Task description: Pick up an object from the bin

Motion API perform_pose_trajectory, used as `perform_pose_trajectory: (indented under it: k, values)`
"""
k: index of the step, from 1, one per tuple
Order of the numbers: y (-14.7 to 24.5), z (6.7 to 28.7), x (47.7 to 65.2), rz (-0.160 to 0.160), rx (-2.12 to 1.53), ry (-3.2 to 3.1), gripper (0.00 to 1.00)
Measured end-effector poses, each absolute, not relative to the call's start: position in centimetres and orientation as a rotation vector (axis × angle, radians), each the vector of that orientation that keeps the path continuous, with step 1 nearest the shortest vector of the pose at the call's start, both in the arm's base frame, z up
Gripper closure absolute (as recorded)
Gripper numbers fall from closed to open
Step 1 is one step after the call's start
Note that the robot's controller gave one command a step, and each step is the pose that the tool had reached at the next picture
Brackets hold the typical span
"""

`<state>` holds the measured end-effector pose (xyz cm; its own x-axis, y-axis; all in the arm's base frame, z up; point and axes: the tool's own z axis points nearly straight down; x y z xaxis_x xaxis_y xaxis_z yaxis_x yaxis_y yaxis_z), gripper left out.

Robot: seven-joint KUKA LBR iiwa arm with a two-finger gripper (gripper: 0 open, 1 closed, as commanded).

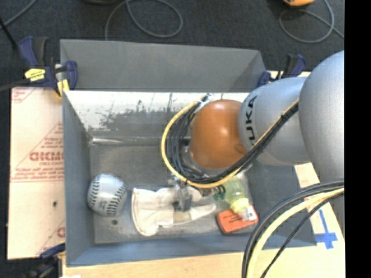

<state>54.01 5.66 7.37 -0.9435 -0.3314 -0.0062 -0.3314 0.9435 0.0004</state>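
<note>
One white cloth point(152, 213), soft, crumpled and folded on itself, lies at the middle of the near side of the grey metal bin point(133, 161). The gripper point(182, 203) stands down on the cloth's right part, touching it; whether it is spread or pinched cannot be told. Right of the cloth lie a flat orange packet point(235, 220) and a glossy yellow-green thing point(236, 193). To the left, apart, sits a round grey-white ball point(106, 194) with stitched seams. Above is the wrist's smooth orange dome point(215, 133), ringed by looped cables point(169, 149).
</note>
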Motion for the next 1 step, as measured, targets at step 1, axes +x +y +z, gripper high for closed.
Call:
perform_pose_trajectory:
  k: [1]
  values:
    - [5.66,7.37,54.01,0.002,-0.526,3.091,1.0]
